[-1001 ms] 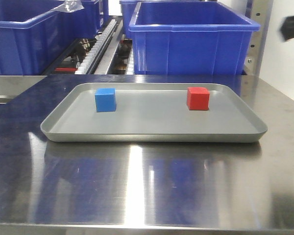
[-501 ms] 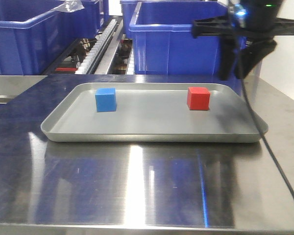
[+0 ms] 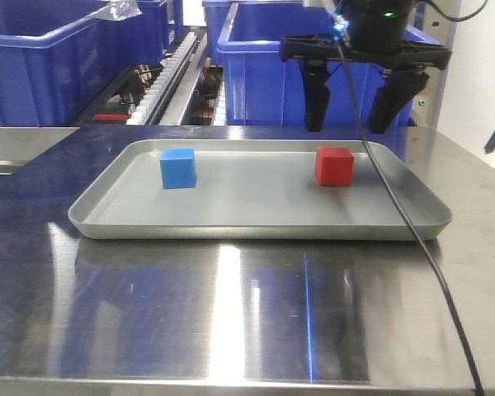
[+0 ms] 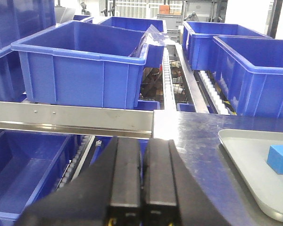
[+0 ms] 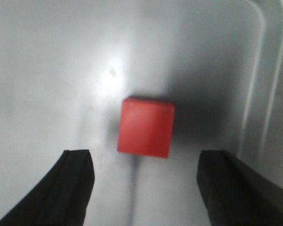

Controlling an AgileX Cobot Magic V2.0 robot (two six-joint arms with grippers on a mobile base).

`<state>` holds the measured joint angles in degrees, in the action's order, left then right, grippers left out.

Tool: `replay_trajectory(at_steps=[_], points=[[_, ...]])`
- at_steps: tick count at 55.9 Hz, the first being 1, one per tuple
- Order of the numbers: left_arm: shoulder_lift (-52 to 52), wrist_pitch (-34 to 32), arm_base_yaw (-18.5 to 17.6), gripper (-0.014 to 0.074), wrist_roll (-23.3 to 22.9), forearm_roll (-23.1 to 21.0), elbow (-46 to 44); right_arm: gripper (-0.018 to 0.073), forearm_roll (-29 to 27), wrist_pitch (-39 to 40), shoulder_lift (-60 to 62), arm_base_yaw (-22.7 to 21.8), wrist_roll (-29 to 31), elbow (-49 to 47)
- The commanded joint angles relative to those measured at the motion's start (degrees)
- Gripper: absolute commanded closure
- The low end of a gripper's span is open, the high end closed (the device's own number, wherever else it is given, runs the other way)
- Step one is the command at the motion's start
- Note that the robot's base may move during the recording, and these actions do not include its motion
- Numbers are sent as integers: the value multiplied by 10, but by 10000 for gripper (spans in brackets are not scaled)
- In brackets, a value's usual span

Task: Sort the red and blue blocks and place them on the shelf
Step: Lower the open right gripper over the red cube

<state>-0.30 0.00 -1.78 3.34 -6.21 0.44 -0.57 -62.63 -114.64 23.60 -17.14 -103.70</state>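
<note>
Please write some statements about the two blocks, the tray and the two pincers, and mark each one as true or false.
1. The red block lies on the grey tray. True.
2. The right pincer is shut on the red block. False: it is open and hangs above the block, not touching it.
3. The blue block sits inside a blue bin. False: it lies on the tray.
4. The left pincer is shut. True.

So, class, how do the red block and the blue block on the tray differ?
The red block sits toward the right end of the tray, the blue block toward its left. The open right pincer hangs above the red block; nothing is over the blue block. Both are same-sized cubes resting flat on the tray.
</note>
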Motion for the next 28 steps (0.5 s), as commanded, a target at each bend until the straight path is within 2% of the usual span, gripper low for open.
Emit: replay_trajectory(at_steps=[1, 28], points=[[-13, -45, 1, 517, -2, -3, 16, -10, -4, 5, 21, 0, 6, -30], [-13, -45, 1, 517, -2, -3, 16, -10, -6, 19, -22, -3, 6, -31]])
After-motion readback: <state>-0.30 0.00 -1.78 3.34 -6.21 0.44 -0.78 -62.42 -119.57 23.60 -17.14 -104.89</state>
